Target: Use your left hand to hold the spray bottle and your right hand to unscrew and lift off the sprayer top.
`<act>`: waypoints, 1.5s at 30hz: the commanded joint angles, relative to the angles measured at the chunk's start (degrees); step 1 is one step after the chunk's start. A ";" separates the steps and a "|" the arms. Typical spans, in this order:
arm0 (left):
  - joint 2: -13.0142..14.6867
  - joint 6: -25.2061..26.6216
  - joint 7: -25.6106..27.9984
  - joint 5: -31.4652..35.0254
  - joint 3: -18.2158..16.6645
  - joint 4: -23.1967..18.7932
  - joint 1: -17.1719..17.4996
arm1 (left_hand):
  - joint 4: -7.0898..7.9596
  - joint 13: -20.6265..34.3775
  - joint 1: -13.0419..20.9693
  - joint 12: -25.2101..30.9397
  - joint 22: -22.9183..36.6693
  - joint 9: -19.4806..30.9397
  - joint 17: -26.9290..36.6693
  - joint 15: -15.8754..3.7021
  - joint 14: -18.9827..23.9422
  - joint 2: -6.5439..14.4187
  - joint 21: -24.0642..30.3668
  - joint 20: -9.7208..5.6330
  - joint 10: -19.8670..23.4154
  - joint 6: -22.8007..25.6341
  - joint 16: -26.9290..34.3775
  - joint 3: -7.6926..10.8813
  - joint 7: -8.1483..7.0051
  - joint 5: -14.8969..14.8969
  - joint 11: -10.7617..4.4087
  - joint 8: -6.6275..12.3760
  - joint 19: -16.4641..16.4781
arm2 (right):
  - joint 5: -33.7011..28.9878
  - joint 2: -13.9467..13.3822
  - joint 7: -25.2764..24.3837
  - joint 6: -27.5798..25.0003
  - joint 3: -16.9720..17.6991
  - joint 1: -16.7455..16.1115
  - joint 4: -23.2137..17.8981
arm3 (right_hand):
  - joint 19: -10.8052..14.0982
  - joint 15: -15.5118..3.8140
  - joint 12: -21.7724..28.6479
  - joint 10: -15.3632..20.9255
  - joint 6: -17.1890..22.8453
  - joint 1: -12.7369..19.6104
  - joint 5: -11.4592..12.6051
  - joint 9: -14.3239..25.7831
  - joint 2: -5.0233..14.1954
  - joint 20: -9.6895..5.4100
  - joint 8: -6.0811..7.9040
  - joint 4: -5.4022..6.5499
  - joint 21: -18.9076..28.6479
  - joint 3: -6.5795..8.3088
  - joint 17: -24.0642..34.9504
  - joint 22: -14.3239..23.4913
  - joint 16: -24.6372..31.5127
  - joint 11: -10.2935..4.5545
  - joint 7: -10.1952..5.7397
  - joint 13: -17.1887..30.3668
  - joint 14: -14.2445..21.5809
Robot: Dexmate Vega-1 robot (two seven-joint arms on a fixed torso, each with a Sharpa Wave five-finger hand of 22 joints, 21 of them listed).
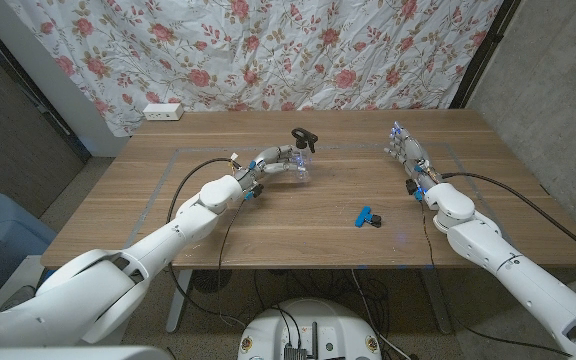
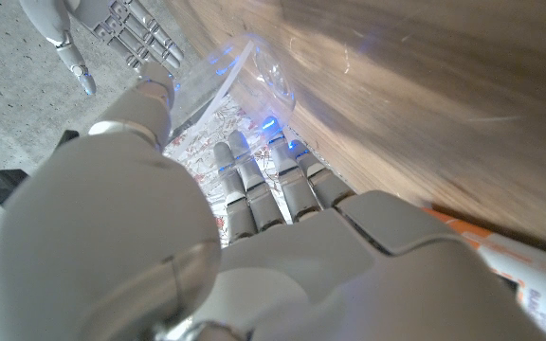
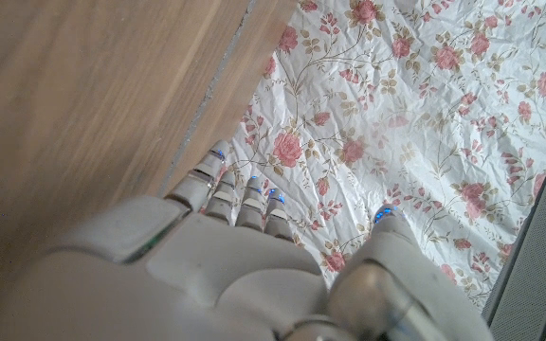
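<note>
Holding step: left hand wrapped the clear spray bottle at table centre-far, apparently upright, black sprayer top on. Right hand stood well apart to the right, fingers spread, empty. Next: right hand must reach the top and twist.

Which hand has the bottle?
The left hand grips the bottle mid-table; the right hand is open, apart from it.

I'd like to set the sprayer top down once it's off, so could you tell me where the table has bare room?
Bare wood lies between the spray bottle and the right robot hand, and along the near edge left of the blue clip. It is mostly bare around the left robot hand.
</note>
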 commanded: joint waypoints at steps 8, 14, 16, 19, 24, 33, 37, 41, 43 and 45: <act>2.63 6.11 2.98 2.47 0.02 -8.38 1.16 | 0.35 0.98 0.01 0.53 0.12 0.48 0.98 -8.43 0.51 1.79 -0.04 -4.37 1.67 0.60 1.20 -1.09 0.12 0.45 -1.04 1.24 0.57 | -8.08 -7.29 -2.10 -5.78 0.04 -0.86 -11.19 | -0.55 1.37 0.13 -0.32 0.52 0.43 -0.40 0.38 -0.18 1.15 0.31 -0.77 -0.10 -0.11 0.02 0.16 0.32 0.14 -0.20 0.12 -0.29; 3.19 8.37 3.65 3.09 0.13 -10.53 1.23 | 0.34 1.30 -0.08 0.60 0.13 0.65 1.25 -8.43 0.51 2.05 -0.10 -4.32 1.73 0.55 1.47 -1.47 0.17 0.47 -0.97 1.58 0.62 | -9.73 -8.97 -2.22 -7.05 0.48 -1.16 -13.84 | -0.75 1.80 0.09 -0.55 0.89 0.77 -0.49 0.45 -0.44 1.44 0.46 -1.25 -0.12 -0.08 -0.05 0.16 0.25 0.28 -0.20 0.15 -0.48; 3.18 9.25 3.86 2.99 0.09 -11.27 1.29 | 0.35 1.38 -0.10 0.63 0.13 0.69 1.33 -8.42 0.55 2.13 -0.12 -4.32 1.79 0.58 1.56 -1.56 0.20 0.48 -1.04 1.69 0.63 | -10.47 -9.83 -1.98 -7.38 0.67 -1.17 -15.03 | -0.85 1.90 0.04 -0.74 1.00 1.03 -0.53 0.48 -0.50 1.54 0.51 -1.50 -0.14 0.00 -0.08 0.16 0.23 0.26 -0.14 0.16 -0.55; 3.22 9.99 4.04 3.01 0.12 -11.83 1.29 | 0.31 1.52 -0.11 0.75 0.14 0.74 1.44 -8.48 0.57 2.21 -0.12 -4.34 2.05 0.63 1.68 -1.73 0.21 0.49 -1.03 1.86 0.70 | -11.04 -10.52 -1.68 -8.05 0.83 -1.14 -16.06 | -1.01 2.12 -0.01 -0.97 1.22 1.40 -0.57 0.52 -0.55 1.69 0.61 -1.84 -0.17 0.12 -0.10 0.16 0.17 0.25 -0.09 0.17 -0.73; 3.46 12.21 4.25 3.23 0.33 -13.26 1.13 | 0.14 1.78 0.06 0.87 0.14 0.74 1.61 -8.43 0.64 2.33 -0.15 -4.36 2.28 0.84 1.89 -2.00 0.21 0.54 -0.88 2.17 0.80 | -12.77 -12.54 -0.18 -9.64 0.75 -0.35 -18.10 | -1.50 2.50 -0.18 -1.80 1.99 2.57 -0.78 0.64 -0.57 2.19 0.94 -2.84 -0.23 0.57 -0.17 0.16 0.02 0.59 0.34 0.21 -1.29; 3.85 15.48 4.13 4.58 1.15 -15.01 -0.36 | 0.13 2.26 0.08 1.00 0.16 0.74 2.02 -8.38 0.59 2.73 -0.23 -4.28 2.45 0.78 2.26 -2.52 0.20 0.59 -1.02 2.57 0.84 | -16.09 -15.16 2.15 -11.18 0.40 1.44 -20.36 | -2.23 3.09 -0.19 -2.59 2.88 4.54 -1.33 0.80 -0.35 2.97 1.24 -4.36 -0.28 1.46 -0.24 0.17 -0.14 0.92 0.40 0.25 -2.15; 3.91 16.58 4.38 5.09 1.41 -15.71 -0.76 | 0.15 2.44 0.01 1.07 0.17 0.71 2.12 -8.39 0.57 2.83 -0.25 -4.26 2.57 0.76 2.37 -2.76 0.19 0.59 -0.89 2.70 0.87 | -17.09 -16.04 3.29 -11.47 0.31 2.07 -21.15 | -2.57 3.75 -0.21 -3.03 2.96 5.57 -1.33 0.87 -0.50 3.56 1.27 -5.14 -0.28 1.87 -0.27 0.18 -0.15 1.17 0.91 0.27 -2.41; 4.27 17.61 4.58 6.11 1.83 -16.75 -1.17 | 0.13 2.55 0.03 1.04 0.18 0.69 2.15 -8.32 0.56 2.95 -0.24 -4.20 2.47 0.79 2.42 -2.88 0.22 0.61 -1.04 2.81 0.96 | -18.13 -16.97 4.52 -12.16 0.12 2.73 -22.07 | -2.98 4.21 -0.24 -3.54 3.50 6.62 -1.08 0.95 -0.64 3.85 1.50 -5.83 -0.31 2.30 -0.29 0.18 -0.19 1.34 1.13 0.29 -2.73; 4.37 18.05 4.75 6.33 1.90 -17.13 -1.20 | 0.09 2.64 0.08 1.08 0.18 0.67 2.15 -8.30 0.60 3.01 -0.23 -4.26 2.56 0.86 2.47 -2.96 0.26 0.62 -1.06 2.92 1.01 | -18.44 -17.21 4.83 -12.58 0.09 2.86 -22.41 | -3.16 4.40 -0.28 -3.83 3.55 7.16 -0.87 0.99 -0.65 3.97 1.52 -6.11 -0.32 2.55 -0.30 0.18 -0.21 1.45 1.20 0.30 -2.92; 4.52 18.61 5.05 6.56 1.92 -17.76 -1.10 | 0.03 2.72 0.14 1.11 0.18 0.65 2.14 -8.28 0.67 2.99 -0.24 -4.22 2.63 0.90 2.52 -3.07 0.24 0.63 -1.04 3.00 1.04 | -19.26 -17.75 5.32 -13.32 -0.13 3.17 -23.05 | -3.33 4.83 -0.30 -4.18 3.76 7.94 -0.48 1.05 -0.63 4.22 1.61 -6.46 -0.31 2.92 -0.31 0.17 -0.22 1.62 1.31 0.32 -3.12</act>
